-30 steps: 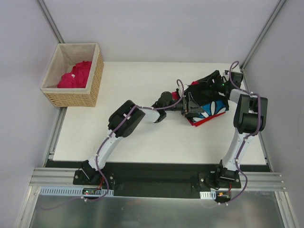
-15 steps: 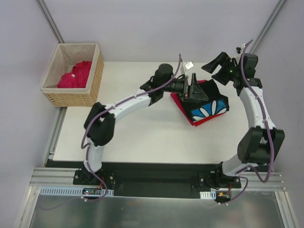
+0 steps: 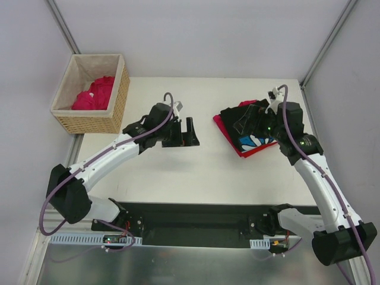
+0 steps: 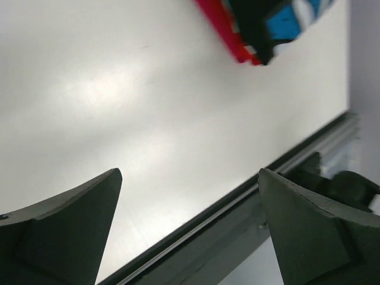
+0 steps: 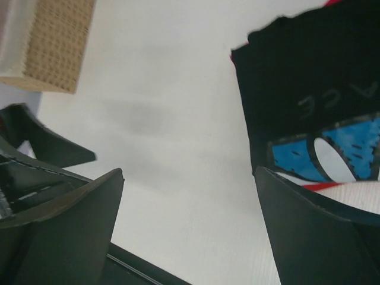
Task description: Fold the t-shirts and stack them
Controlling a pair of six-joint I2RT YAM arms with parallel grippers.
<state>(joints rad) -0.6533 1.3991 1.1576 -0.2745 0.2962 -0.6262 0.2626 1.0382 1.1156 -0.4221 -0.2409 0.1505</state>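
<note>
A folded black t-shirt with a white-blue flower print lies on a folded red t-shirt at the right of the table. My right gripper hovers open over the stack's left part; in the right wrist view, the black shirt sits beside the right gripper, with bare table between the fingers. My left gripper stands open over the table's middle, apart from the stack. In the left wrist view, the left gripper holds nothing and the stack lies far off. Crimson-pink t-shirts lie crumpled in the basket.
A wicker basket with beige lining stands at the table's back left corner, also in the right wrist view as the basket. The table's near edge and a dark rail run under the left gripper. Grey walls close in both sides.
The left arm has drawn back leftward from the stack to the table's middle. The right arm rose from the stack's back edge to above the stack. Both grippers stayed open.
</note>
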